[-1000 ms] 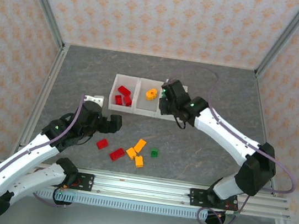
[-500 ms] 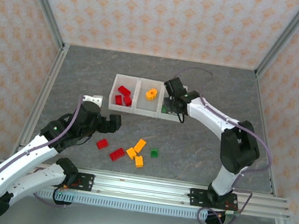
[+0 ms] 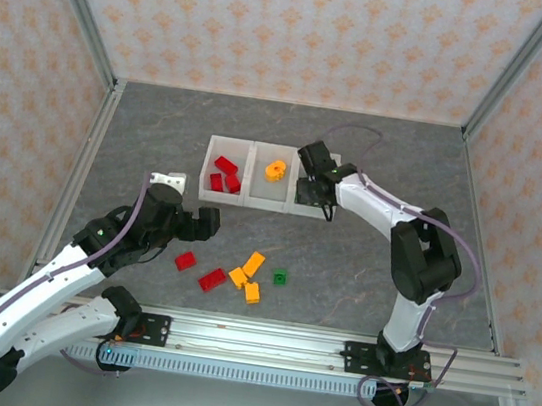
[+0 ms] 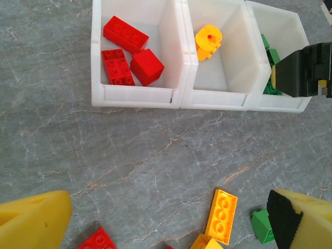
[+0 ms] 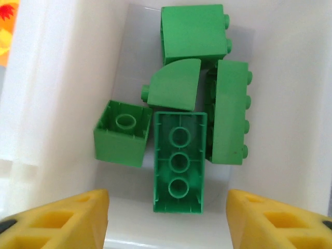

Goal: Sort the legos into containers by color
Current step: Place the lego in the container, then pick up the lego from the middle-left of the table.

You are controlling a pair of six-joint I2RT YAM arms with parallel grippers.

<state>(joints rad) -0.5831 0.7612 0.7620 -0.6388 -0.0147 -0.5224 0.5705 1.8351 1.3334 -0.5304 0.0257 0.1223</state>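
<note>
The containers are three joined white bins. Red legos lie in the left bin and a round orange piece in the middle one. My right gripper hangs open inside the right bin, and a green brick lies upside down between its fingers, touching neither. Several other green bricks lie beside it. My left gripper is wide open above the table, holding nothing. Loose legos lie near it: red, red, orange and green.
Two more orange bricks lie beside the loose pile. Patterned walls with metal posts enclose the table on three sides. A rail runs along the near edge between the arm bases.
My right gripper has come down into the right bin and opened, and the green brick now lies loose there. The right elbow has swung inward. The left arm has not moved.
</note>
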